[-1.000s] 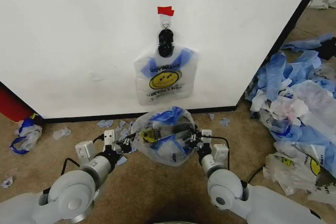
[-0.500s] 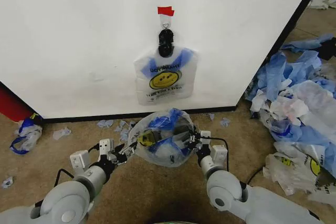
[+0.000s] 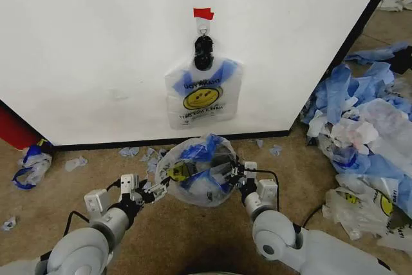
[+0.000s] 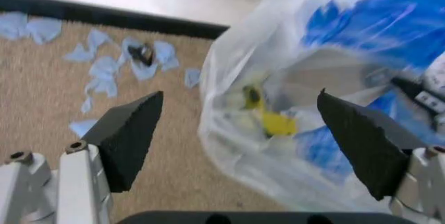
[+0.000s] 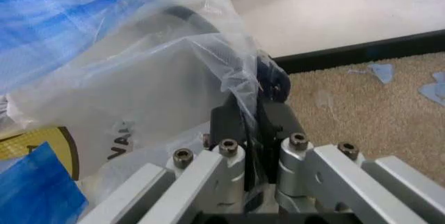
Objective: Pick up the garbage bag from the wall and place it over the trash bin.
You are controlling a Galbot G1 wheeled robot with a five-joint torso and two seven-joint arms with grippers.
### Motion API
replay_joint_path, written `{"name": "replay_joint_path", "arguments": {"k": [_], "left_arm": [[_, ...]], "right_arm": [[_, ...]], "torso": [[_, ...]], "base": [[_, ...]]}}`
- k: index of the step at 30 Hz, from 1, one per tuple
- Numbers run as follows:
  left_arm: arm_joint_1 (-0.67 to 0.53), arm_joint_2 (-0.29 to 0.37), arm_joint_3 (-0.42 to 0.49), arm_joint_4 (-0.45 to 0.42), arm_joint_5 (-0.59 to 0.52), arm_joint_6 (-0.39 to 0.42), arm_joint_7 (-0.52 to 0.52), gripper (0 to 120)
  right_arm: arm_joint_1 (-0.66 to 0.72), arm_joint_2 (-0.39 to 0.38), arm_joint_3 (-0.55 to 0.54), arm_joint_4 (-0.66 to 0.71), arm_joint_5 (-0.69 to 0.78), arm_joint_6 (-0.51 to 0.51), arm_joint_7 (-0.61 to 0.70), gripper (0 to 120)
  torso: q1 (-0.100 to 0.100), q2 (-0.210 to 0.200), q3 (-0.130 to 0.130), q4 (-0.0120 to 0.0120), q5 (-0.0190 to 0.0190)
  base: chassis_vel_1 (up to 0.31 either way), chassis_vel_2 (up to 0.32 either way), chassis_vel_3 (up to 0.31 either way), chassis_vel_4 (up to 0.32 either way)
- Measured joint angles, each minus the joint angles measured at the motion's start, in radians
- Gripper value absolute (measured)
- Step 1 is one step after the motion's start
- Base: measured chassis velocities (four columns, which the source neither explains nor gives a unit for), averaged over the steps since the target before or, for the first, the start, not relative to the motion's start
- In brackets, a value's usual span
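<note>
Garbage bag: a translucent smiley bag (image 3: 198,170) with blue handles is draped over the trash bin (image 3: 219,167) on the carpet, just in front of the wall's black base strip.
Second bag: another smiley bag (image 3: 203,96) hangs flat on the wall (image 3: 96,49) from the black clip (image 3: 203,52), under the red tape (image 3: 203,13).
Left gripper (image 3: 156,187): fingers spread wide, gripping nothing; in its wrist view the two dark pads stand far apart, one over carpet, the other in front of the bag's side.
Left arm: reaches forward low from the robot's left, tips just beside the bag's left edge; I cannot tell if they touch it.
Right gripper (image 3: 235,173): fingers pressed together, pinching the bag's film at its right edge; in its wrist view the plastic runs down into the narrow slot between the pads (image 5: 240,125).
Right arm: stretched forward low on the right, wrist against the bin's right side.
Floor: blue and white scraps (image 3: 76,162) along the base strip, a heap of plastic sheets (image 3: 360,127) to the right.
</note>
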Motion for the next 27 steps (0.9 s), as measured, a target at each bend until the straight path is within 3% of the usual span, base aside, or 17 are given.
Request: {"name": "replay_joint_path", "arguments": {"k": [9, 27], "left_arm": [[-0.021, 0.007, 0.004, -0.014, -0.010, 0.007, -0.003, 90], [-0.115, 0.031, 0.040, 0.008, 0.095, 0.000, 0.131, 90]], "right_arm": [[-0.014, -0.002, 0.009, 0.001, -0.007, 0.003, -0.005, 0], [-0.013, -0.011, -0.009, -0.008, -0.024, 0.008, -0.014, 0]], "torso": [[0.000, 0.000, 0.000, 0.0001, -0.0002], [0.000, 0.000, 0.000, 0.0000, -0.0002]], "base": [[0.000, 0.000, 0.000, 0.000], [0.000, 0.000, 0.000, 0.000]]}}
